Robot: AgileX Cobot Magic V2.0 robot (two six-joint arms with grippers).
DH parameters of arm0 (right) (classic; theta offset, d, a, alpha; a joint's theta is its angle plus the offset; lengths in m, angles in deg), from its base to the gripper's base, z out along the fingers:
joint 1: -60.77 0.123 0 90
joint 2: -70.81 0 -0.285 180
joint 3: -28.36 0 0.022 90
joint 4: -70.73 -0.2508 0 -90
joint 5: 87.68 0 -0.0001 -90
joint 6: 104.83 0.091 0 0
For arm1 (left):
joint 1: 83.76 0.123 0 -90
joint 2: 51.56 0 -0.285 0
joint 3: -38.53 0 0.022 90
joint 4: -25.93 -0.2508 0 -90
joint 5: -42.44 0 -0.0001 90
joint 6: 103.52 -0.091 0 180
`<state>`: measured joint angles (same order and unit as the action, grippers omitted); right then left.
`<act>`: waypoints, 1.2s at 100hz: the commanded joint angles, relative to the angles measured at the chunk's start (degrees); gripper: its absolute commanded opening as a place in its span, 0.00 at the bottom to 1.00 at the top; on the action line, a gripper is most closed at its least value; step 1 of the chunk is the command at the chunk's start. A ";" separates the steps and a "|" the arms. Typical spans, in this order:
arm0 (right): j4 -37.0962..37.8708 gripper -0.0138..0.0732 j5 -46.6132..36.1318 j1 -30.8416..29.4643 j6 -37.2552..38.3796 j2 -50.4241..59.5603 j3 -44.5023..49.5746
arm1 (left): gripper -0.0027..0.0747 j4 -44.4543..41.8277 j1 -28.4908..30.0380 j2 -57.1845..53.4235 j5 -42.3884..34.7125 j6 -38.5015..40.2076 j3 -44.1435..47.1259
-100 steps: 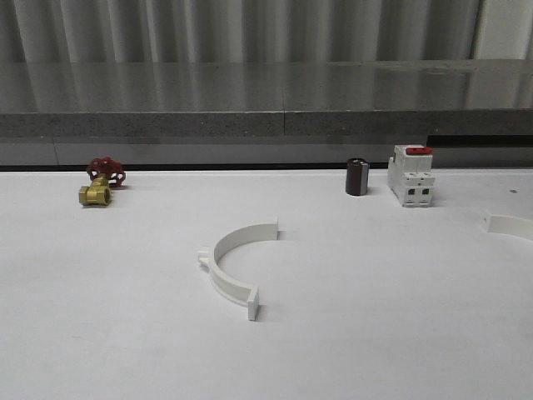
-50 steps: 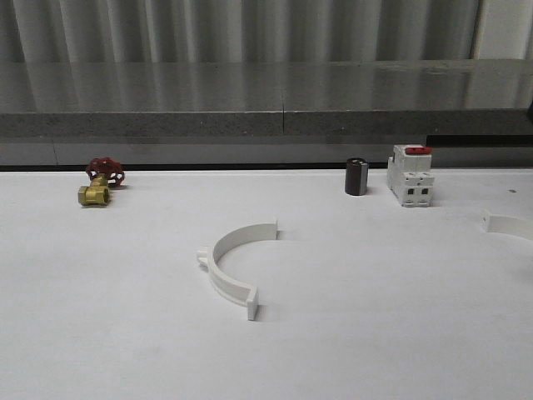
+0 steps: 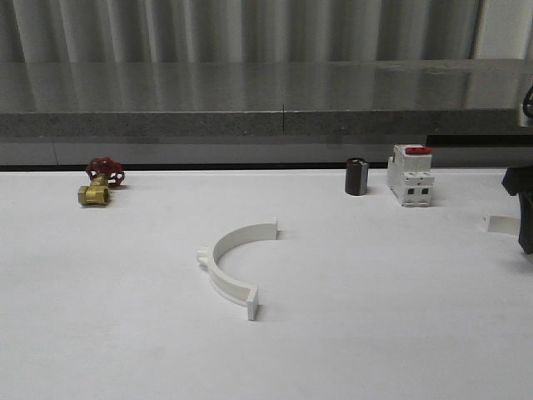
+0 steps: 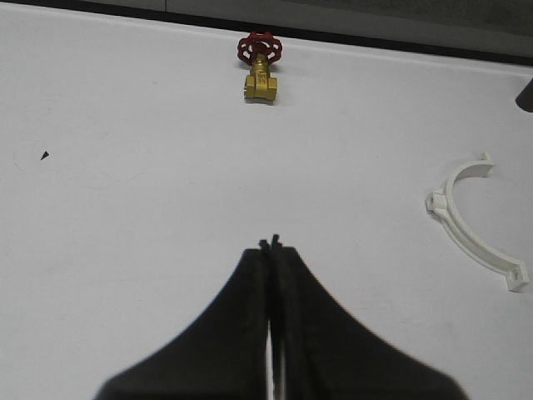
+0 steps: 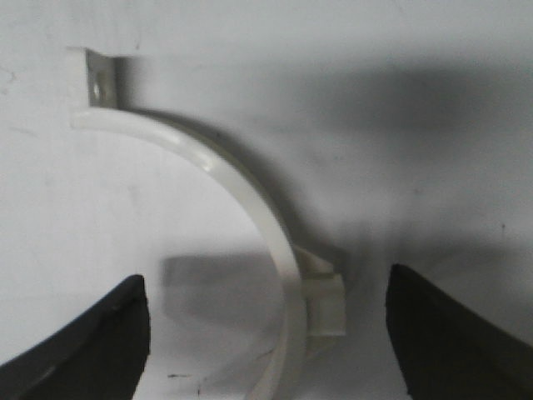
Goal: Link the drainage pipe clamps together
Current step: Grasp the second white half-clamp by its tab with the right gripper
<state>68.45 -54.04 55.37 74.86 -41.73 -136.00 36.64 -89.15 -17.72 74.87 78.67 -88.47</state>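
White table (image 3: 125, 333): clamp (image 5: 250, 200) between spread right fingers (image 5: 92, 333).

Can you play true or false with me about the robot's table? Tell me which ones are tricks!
1. The left claw is shut with nothing in it. True.
2. The two white half rings are already joined into one circle. False: one half ring lies mid-table, and the other half ring lies apart at the table's right edge.
3. The right claw is open above a half ring. True.
4. The tap with the red wheel sits beside the switch box. False: the tap is far left, the box far right.
5. A small dark can stands next to the switch box. True.
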 commanded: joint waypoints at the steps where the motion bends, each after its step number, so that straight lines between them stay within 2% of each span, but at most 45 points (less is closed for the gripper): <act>1: 0.18 0.83 -1.92 -0.47 -0.85 1.58 -1.72 | 0.01 0.83 0.03 0.20 -4.13 -0.08 -1.47; 27: 0.18 0.81 -1.70 -0.47 -0.85 0.50 -1.72 | 0.01 0.83 0.03 0.20 -4.13 -0.08 -1.47; 34: 0.18 0.73 -1.43 -0.47 -0.85 0.50 -1.72 | 0.01 0.83 0.03 0.20 -4.13 -0.08 -1.47; 51: 0.13 0.41 -0.56 -0.47 -0.80 0.50 -1.72 | 0.01 0.83 0.03 0.20 -4.13 -0.08 -1.47; 58: 0.13 0.32 -0.19 -0.47 -0.80 0.55 -1.72 | 0.01 0.83 0.03 0.20 -4.13 -0.08 -1.47; 67: 0.13 0.25 0.83 -0.47 -0.80 0.66 -1.72 | 0.01 0.83 0.03 0.20 -4.13 -0.08 -1.47; 87: 0.10 0.22 1.79 -0.47 -0.80 0.66 -2.33 | 0.01 0.83 0.03 0.20 -4.13 -0.08 -1.47; 104: -3.24 0.22 6.70 0.27 -0.54 1.51 -5.85 | 0.01 0.83 0.03 0.20 -4.13 -0.08 -1.47; 120: -3.83 0.23 9.12 5.34 3.31 3.95 -8.52 | 0.01 0.83 0.03 0.20 -4.13 -0.08 -1.47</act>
<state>65.51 -45.76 58.11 75.87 -42.08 -141.90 36.64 -89.15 -17.72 74.87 78.67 -88.47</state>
